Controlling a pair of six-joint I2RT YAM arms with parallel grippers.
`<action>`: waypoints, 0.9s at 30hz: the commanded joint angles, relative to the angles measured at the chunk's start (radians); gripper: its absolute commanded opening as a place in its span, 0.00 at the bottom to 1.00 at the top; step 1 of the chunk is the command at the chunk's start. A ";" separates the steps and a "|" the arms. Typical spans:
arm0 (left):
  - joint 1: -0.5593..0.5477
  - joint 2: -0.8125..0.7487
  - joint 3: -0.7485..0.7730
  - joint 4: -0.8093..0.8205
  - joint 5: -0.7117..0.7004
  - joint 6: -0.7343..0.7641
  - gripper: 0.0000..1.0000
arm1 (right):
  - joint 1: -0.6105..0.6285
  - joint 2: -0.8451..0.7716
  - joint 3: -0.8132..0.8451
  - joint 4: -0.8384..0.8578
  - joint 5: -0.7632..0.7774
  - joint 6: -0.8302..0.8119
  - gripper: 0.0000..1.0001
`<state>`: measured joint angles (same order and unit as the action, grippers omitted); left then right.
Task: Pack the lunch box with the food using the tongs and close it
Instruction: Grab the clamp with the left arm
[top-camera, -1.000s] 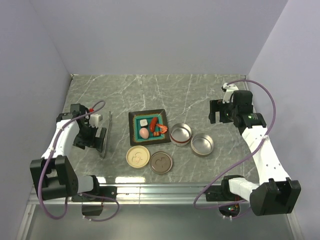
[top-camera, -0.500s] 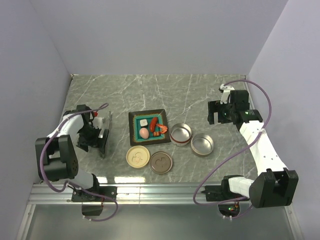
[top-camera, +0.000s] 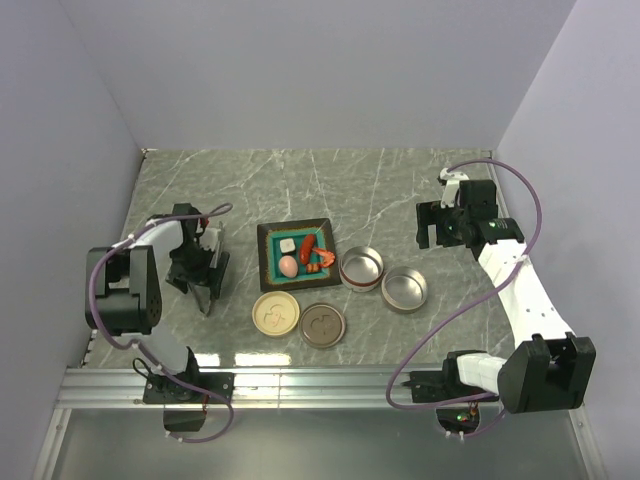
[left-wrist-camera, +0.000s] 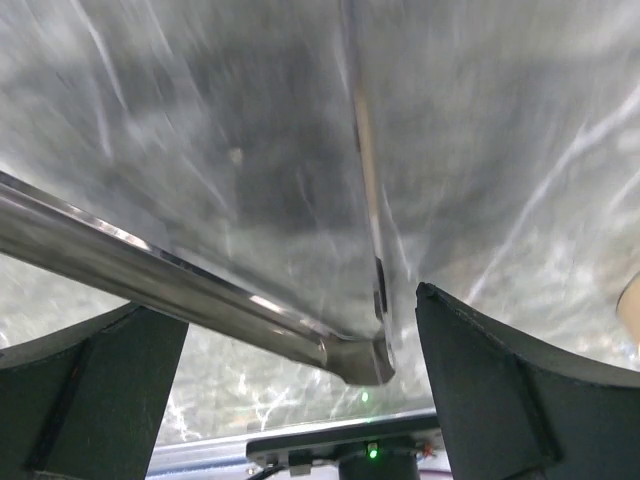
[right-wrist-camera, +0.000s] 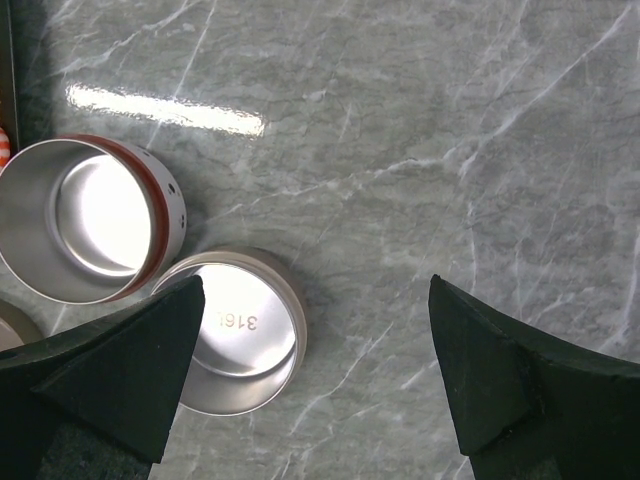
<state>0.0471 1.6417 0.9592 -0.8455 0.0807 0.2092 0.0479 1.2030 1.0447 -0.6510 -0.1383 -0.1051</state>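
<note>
The silver tongs (top-camera: 214, 262) lie on the marble left of the teal tray (top-camera: 268, 262). My left gripper (top-camera: 203, 276) hangs open right over them. In the left wrist view the tongs' joined end (left-wrist-camera: 364, 359) sits between the wide-apart black fingers (left-wrist-camera: 505, 395), untouched. On the tray lies the food: a white cube (top-camera: 287, 245), a pink egg (top-camera: 289, 266), a sausage (top-camera: 308, 247) and a shrimp (top-camera: 322, 259). The lunch box is two round metal tins, one red-banded (top-camera: 361, 267) (right-wrist-camera: 85, 215), one plain (top-camera: 404, 289) (right-wrist-camera: 240, 332). My right gripper (top-camera: 429, 227) (right-wrist-camera: 316, 300) hovers open, empty, behind the tins.
Two round lids, one cream (top-camera: 276, 313) and one brown (top-camera: 322, 325), lie in front of the tray. Lilac walls close in the table on the left, back and right. The metal rail (top-camera: 320, 380) with the arm bases runs along the near edge.
My left arm has swung right and turned its gripper over the tongs. The right gripper has barely moved. Tongs, food and tins have stayed where they were.
</note>
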 joint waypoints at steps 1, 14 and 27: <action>-0.007 0.038 0.062 0.074 -0.010 -0.039 0.99 | -0.002 0.004 0.023 0.011 0.023 -0.013 1.00; -0.020 0.110 0.104 0.331 -0.039 -0.025 1.00 | -0.002 0.024 0.040 0.008 0.006 -0.011 1.00; -0.024 0.122 0.154 0.500 0.097 -0.069 0.99 | -0.002 0.038 0.043 0.014 -0.015 -0.007 1.00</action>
<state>0.0269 1.7447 1.0702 -0.4484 0.1253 0.1688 0.0479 1.2362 1.0454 -0.6510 -0.1452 -0.1059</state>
